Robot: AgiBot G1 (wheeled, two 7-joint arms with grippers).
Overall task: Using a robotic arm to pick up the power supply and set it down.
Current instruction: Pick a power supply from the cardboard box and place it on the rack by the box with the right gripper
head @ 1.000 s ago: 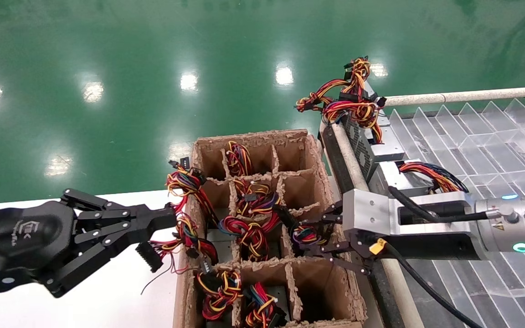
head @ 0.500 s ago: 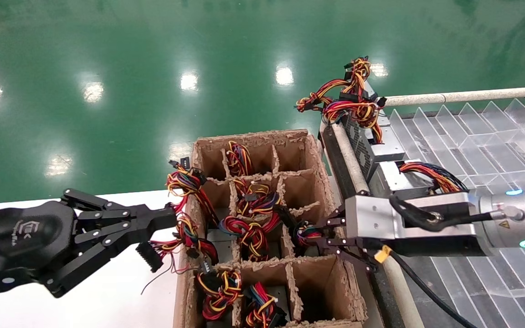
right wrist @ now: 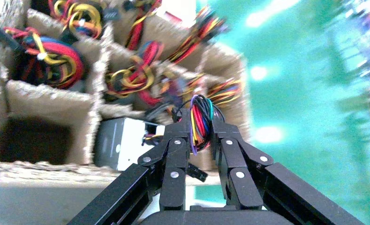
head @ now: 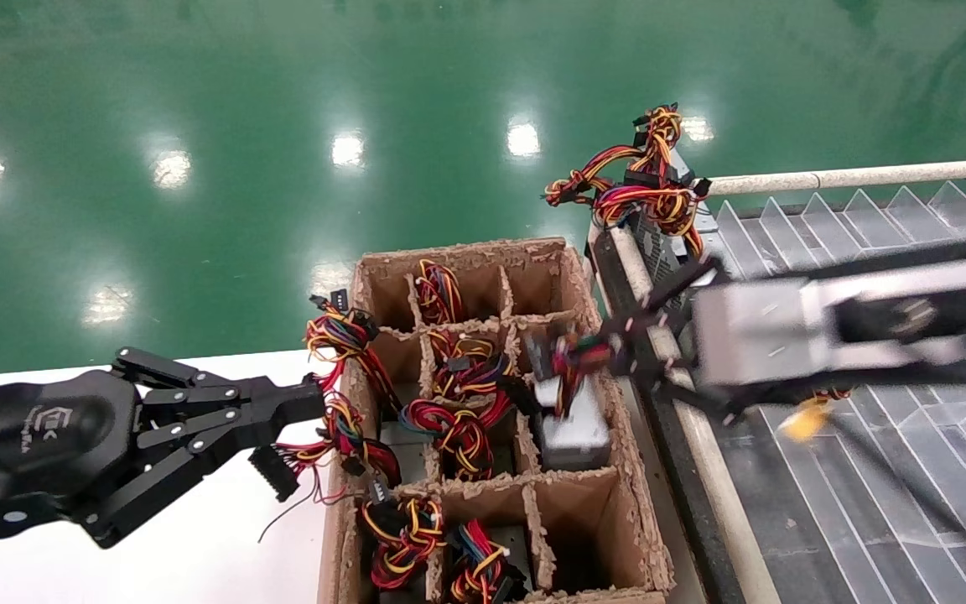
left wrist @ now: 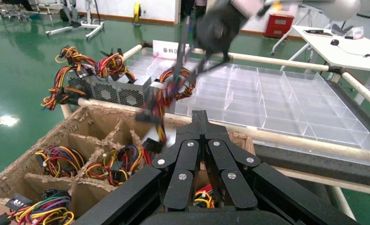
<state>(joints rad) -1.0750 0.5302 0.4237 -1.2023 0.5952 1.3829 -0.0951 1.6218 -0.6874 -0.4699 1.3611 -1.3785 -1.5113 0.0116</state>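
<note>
The power supply, a small silver-grey box, is still partly inside a right-hand cell of the cardboard crate. My right gripper is shut on its knot of red, yellow and purple wires. In the right wrist view the wire bundle is pinched between the fingers of the right gripper, and the metal box shows beyond them. My left gripper is all black and stands shut beside the crate's left wall, with the fingertips pressed together.
Other crate cells hold wire bundles on more units. Two grey boxes with wires sit behind the padded rail beside a clear divided tray. The white table lies to the left and green floor lies beyond.
My right gripper has risen and swung back toward the rail, pulling the power supply up out of its cell by the wires. The left arm has not moved.
</note>
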